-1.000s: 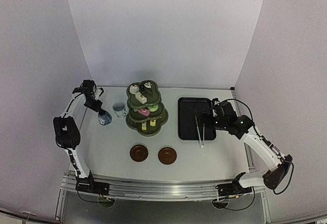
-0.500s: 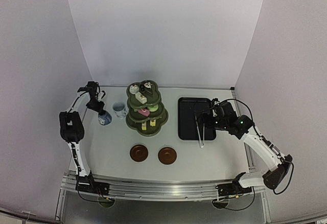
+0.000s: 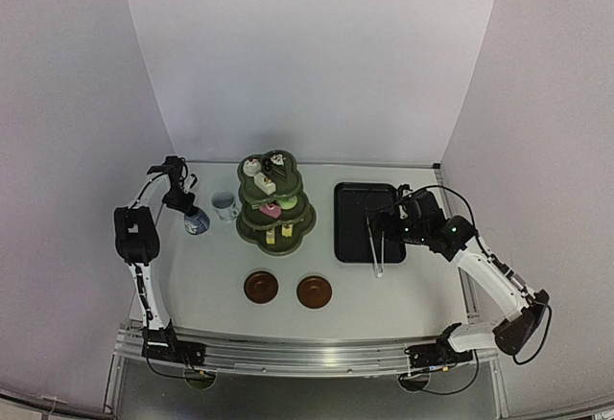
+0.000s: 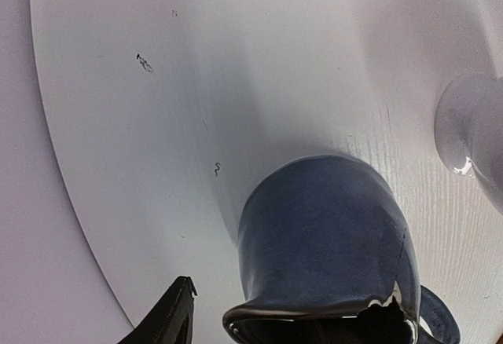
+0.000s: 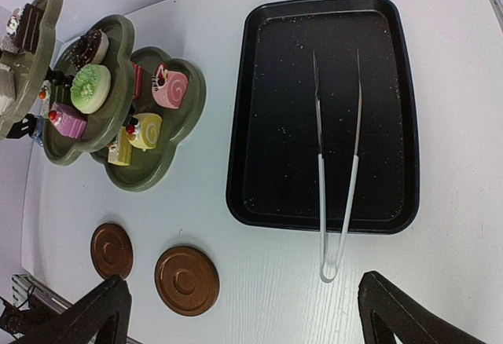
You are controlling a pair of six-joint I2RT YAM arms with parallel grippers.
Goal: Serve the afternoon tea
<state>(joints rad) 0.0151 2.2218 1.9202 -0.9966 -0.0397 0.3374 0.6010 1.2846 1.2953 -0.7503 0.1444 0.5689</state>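
The left arm is shifting back, and the left gripper (image 3: 180, 199) is closing in, fingers still parted, around the small blue ceramic cup (image 4: 318, 238) on the white desk (image 4: 196, 85). One finger (image 4: 169, 319) is standing just clear of its wall. The right gripper (image 5: 244, 281) is hovering, fingers spread wide.

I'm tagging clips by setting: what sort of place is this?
Probably a robot lab test cell staged for tea: plain white screens enclose a white table, the left arm and right arm are bolted at its near edge, and a three-tier cake stand sits mid-table.
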